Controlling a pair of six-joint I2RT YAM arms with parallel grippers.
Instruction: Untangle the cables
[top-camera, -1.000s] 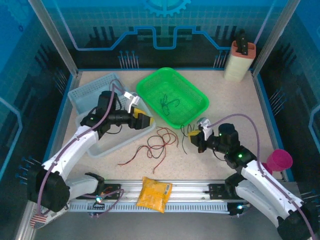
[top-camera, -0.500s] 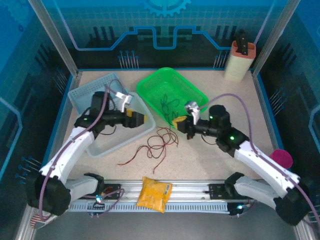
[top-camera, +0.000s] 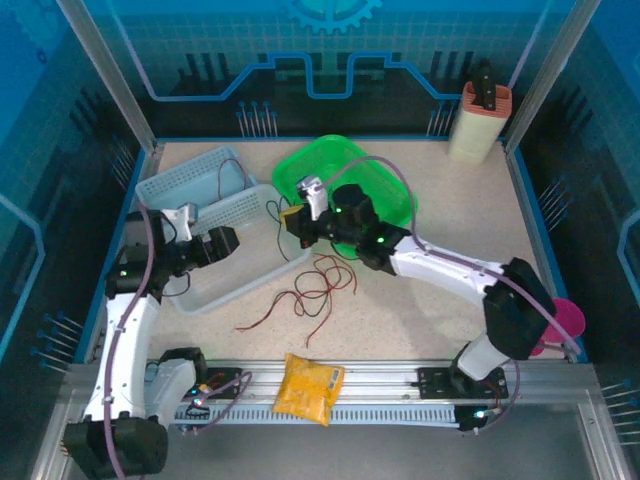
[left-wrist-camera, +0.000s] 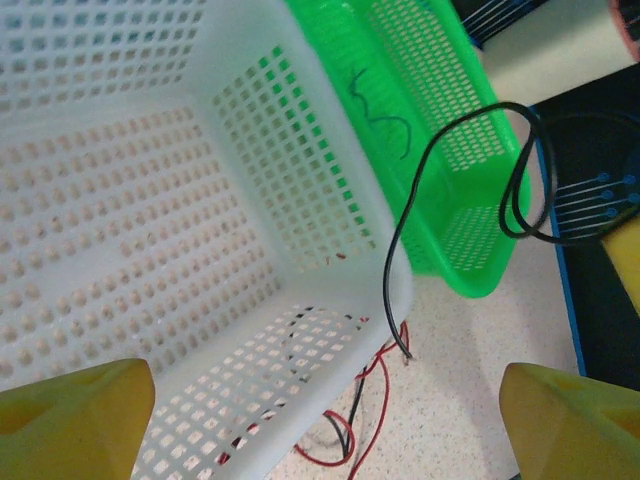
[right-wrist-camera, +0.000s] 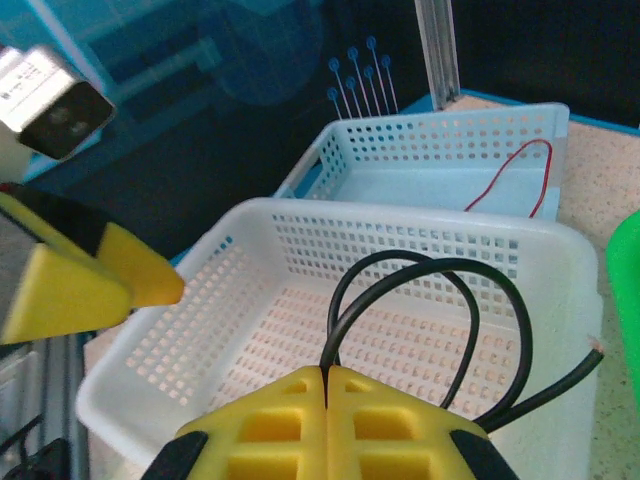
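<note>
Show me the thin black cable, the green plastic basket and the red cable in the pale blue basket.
Thin black cable (right-wrist-camera: 447, 263): right wrist view, top of its loop.
Green plastic basket (left-wrist-camera: 470, 240): left wrist view, end wall.
Thin red cable (right-wrist-camera: 498, 175): right wrist view, slanting stretch.

red and dark cables (top-camera: 318, 288) tangled on table (top-camera: 400, 325) | black cable (right-wrist-camera: 550, 378) looped over white basket (right-wrist-camera: 330, 208)

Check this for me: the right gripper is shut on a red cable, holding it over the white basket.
Wrong colour. The right wrist view shows the right gripper shut on a black cable, not a red one, holding it over the white basket.
</note>
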